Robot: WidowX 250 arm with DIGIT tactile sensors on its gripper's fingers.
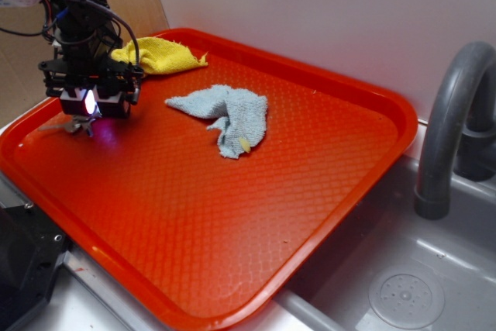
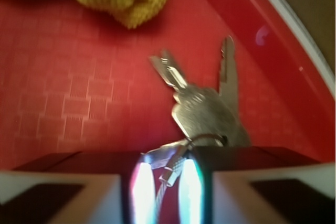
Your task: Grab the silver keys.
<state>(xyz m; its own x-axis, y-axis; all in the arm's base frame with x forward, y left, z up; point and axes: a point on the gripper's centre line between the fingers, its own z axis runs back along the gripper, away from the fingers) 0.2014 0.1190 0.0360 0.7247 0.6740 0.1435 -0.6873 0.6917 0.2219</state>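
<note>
silver keys (image 2: 202,111) near tray (image 2: 294,51) rim

The arm (image 1: 74,13) is showing black links with black cables (image 1: 116,17) looping beside it. Its gripper (image 1: 87,106) is wearing a black frame with white blocks, and a pale light is glowing between them.

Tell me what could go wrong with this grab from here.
The gripper seems to have only the ring end of the silver keys between its fingers, so the bunch may slip or swing. The keys lie close to the red tray rim, which the fingers could catch. The yellow cloth sits nearby.
</note>
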